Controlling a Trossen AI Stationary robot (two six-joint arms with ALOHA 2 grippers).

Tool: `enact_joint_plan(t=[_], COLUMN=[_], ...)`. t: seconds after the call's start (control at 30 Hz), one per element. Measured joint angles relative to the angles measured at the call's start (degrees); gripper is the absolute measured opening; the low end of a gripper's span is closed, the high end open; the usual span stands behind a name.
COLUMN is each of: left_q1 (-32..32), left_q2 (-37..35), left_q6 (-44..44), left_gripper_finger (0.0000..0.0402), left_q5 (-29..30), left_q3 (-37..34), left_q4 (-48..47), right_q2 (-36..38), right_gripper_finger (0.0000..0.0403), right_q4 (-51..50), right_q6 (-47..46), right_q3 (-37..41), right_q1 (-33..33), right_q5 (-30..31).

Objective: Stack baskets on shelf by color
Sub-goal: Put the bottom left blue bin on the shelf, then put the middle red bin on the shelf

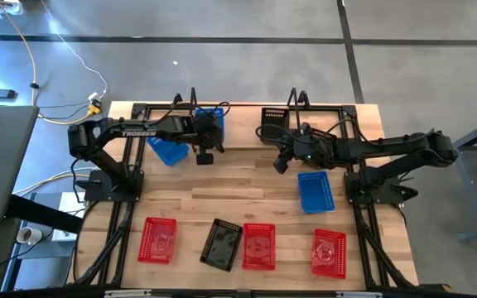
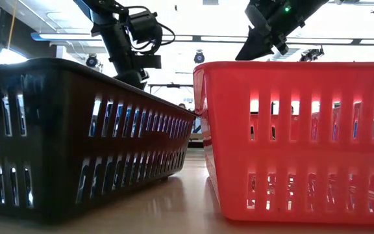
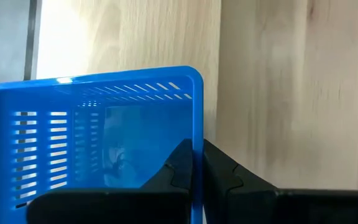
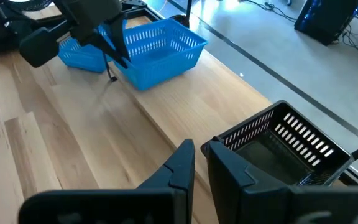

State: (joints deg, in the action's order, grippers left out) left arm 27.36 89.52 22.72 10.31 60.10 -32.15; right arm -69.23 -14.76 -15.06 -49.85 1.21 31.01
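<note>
Wooden tabletop [image 1: 247, 186] carried the baskets and both arms. Left gripper [image 3: 197, 165], jaws clamped on the rim of a blue basket [image 3: 98, 134], held it over the shelf [image 1: 243, 116] at the far edge, beside a second blue basket [image 1: 166, 150]. Right gripper [image 4: 199, 155], jaws nearly together and holding nothing, hovered near a black basket [image 4: 291, 146] on the shelf. A third blue basket [image 1: 315, 191] lay on the table below the right arm. Along the near edge stood three red baskets [image 1: 157, 240] [image 1: 258, 246] [image 1: 329, 252] and another black basket [image 1: 222, 244].
</note>
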Motion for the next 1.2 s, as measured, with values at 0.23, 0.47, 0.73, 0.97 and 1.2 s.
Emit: enact_joint_plan(t=[0.23, 0.47, 0.73, 0.97, 1.2], left_q1=[0.06, 0.06, 0.06, -0.52, -0.97], left_q2=[-0.01, -0.02, -0.04, -0.24, -1.47], left_q6=[0.00, 0.00, -0.09, -4.82, -7.58], left_gripper_finger=[0.0017, 0.0038, 0.0060, 0.0095, 0.0137], left_q5=[-0.68, -0.71, -0.73, -1.01, -1.51], left_q3=[0.00, 0.00, 0.00, 0.00, 0.00], left_q4=[-0.01, 0.02, 0.05, -0.96, -1.41], right_q2=[0.59, 3.54, 6.78, 7.76, 7.76], right_gripper_finger=[0.0029, 0.0029, 0.0029, 0.0029, 0.0029], right_q4=[0.12, 0.24, 0.19, 0.04, 0.02], right_q6=[0.10, 1.93, 2.68, 3.42, 3.16], right_q3=[-0.01, -0.01, -0.01, -0.01, -0.01], right_q1=[0.00, 0.00, 0.35, 0.33, 0.33], right_q5=[-0.25, -0.26, 0.28, 0.27, 0.26])
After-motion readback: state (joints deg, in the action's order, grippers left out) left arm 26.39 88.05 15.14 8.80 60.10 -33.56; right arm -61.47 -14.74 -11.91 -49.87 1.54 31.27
